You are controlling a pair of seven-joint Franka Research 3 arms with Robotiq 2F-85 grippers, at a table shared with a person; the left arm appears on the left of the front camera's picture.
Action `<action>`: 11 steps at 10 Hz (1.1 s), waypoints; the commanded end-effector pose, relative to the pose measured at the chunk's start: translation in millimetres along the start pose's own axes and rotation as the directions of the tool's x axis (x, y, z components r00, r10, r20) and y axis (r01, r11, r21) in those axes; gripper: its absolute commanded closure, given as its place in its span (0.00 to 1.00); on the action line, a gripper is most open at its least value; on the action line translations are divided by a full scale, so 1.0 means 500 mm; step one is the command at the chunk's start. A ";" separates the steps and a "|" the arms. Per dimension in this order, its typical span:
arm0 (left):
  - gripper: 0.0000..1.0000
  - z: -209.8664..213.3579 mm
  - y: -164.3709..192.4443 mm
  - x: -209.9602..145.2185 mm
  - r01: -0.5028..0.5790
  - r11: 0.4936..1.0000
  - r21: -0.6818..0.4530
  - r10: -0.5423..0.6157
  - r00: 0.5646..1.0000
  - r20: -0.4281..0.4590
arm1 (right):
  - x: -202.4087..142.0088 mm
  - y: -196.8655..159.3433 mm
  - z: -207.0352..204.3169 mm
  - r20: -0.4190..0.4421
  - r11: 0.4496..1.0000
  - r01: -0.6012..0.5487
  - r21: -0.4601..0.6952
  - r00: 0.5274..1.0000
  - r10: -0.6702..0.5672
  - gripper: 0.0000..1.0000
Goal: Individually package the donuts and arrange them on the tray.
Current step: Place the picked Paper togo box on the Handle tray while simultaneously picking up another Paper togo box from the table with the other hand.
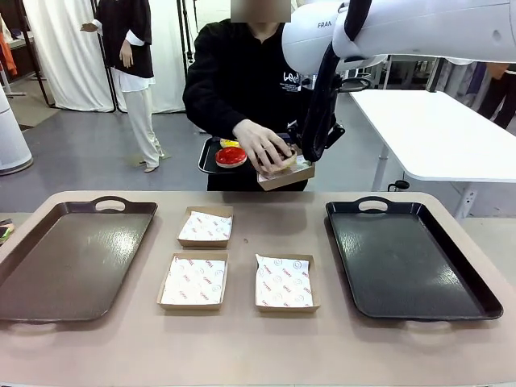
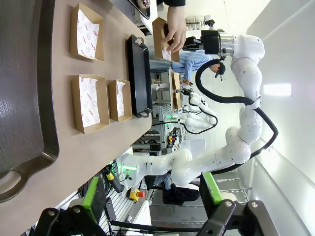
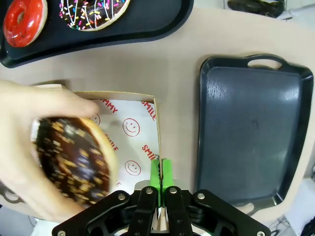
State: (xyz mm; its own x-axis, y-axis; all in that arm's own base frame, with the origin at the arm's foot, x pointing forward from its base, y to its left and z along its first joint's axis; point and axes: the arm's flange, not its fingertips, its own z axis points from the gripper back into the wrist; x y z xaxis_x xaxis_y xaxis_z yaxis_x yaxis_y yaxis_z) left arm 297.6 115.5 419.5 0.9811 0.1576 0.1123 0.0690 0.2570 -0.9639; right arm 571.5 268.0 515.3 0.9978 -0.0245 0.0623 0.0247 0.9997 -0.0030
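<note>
Right gripper (image 3: 160, 169): pinches the box (image 3: 118, 93) rim.
Left gripper (image 2: 152, 191): spread, empty.
Dark donut (image 3: 74, 157): soft, smeary, over the box; you grip cardboard, not glaze.

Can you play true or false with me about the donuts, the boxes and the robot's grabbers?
1. Three paper-lined brown cardboard boxes sit on the table. True.
2. The glossy red ring donut is already in a box. False: it lies on the small black tray near the person.
3. The right gripper has its jaws shut on the edge of a raised cardboard box. True.
4. The person's hand holds a yellow donut over that box. False: it holds a dark chocolate ring donut.
5. The left gripper is carrying a box. False: its jaws are open with nothing between them.
</note>
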 end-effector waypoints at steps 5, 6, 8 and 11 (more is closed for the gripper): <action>0.00 0.004 -0.001 -0.001 0.009 1.000 -0.010 -0.009 1.000 0.003 | -0.012 -0.003 -0.003 0.001 1.000 0.024 0.003 1.000 -0.024 1.00; 0.00 0.004 -0.001 -0.001 0.009 1.000 -0.010 -0.009 1.000 0.003 | -0.012 -0.003 -0.003 0.001 1.000 0.024 0.003 1.000 -0.024 1.00; 0.00 0.004 -0.001 -0.001 0.009 1.000 -0.010 -0.009 1.000 0.003 | -0.012 -0.003 -0.003 0.001 1.000 0.024 0.003 1.000 -0.024 1.00; 0.00 0.004 -0.001 -0.001 0.009 1.000 -0.010 -0.009 1.000 0.003 | -0.012 -0.003 -0.003 0.001 1.000 0.024 0.003 1.000 -0.024 1.00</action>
State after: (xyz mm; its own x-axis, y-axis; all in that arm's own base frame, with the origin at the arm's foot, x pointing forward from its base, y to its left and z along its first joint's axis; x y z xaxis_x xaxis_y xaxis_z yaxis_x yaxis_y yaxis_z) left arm 297.6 115.5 419.5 0.9811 0.1576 0.1123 0.0690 0.2570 -0.9639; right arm 571.5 267.9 515.1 0.9978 -0.0250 0.0618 0.0252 0.9997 -0.0032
